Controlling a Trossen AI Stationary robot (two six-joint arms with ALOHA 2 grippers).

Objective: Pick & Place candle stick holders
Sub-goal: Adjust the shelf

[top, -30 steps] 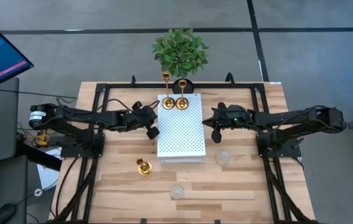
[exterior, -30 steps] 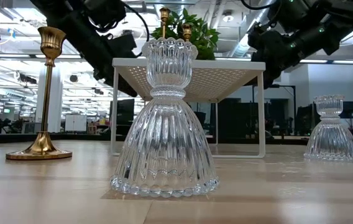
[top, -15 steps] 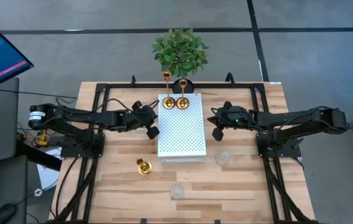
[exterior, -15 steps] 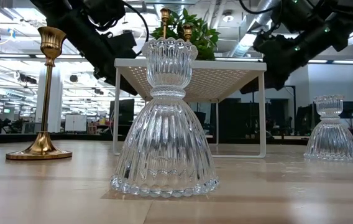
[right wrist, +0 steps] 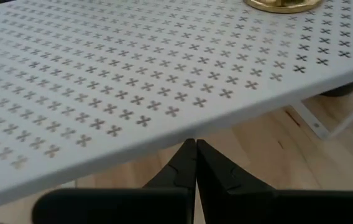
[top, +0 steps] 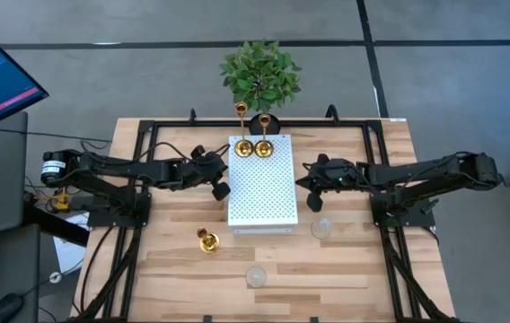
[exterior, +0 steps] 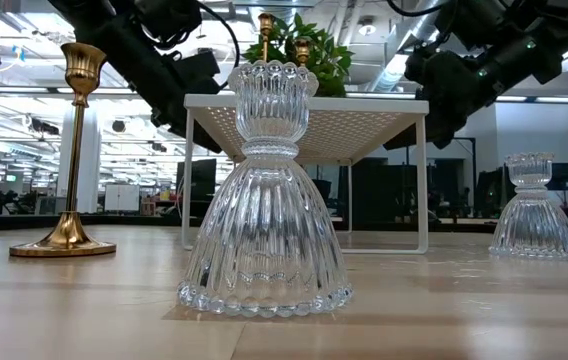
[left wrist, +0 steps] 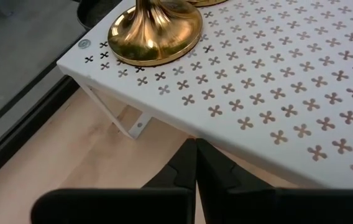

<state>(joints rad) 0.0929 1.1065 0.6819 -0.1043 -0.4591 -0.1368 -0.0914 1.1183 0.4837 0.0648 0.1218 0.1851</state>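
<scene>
Nearest the desk's front edge stands a clear glass holder (top: 255, 276), then a gold holder (top: 206, 240) left of the white perforated shelf (top: 261, 193). A second glass holder (top: 321, 228), upright, sits right of the shelf, just under the right gripper (top: 312, 199), whose jaws are closed and empty. The left gripper (top: 222, 191), likewise closed, waits beside the shelf. Two gold holders (top: 253, 146) stand at its far end.

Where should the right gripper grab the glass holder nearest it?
Judging by shape: the narrow neck of the glass holder, from above. It stands upright with a flared, ribbed skirt too wide to pinch. The right gripper, shut, would need to open first.
</scene>
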